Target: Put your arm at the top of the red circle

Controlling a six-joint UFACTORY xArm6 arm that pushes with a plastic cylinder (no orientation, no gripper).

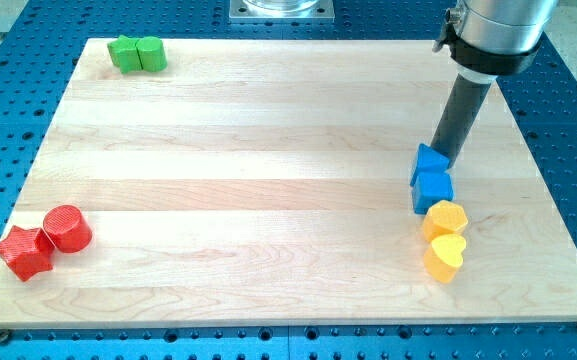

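Red circle (pixel 67 228) looks light, rigid, slides easily on desk (pixel 268 120); no grasping, my tip (pixel 442 157) far right touching blue block (pixel 430 175).

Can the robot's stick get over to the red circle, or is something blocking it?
Probably yes. My tip sits at the view's right, just beside the blue blocks. The red circle is far off at the view's lower left, beside the red star. The bare wooden board between them leaves the way free.
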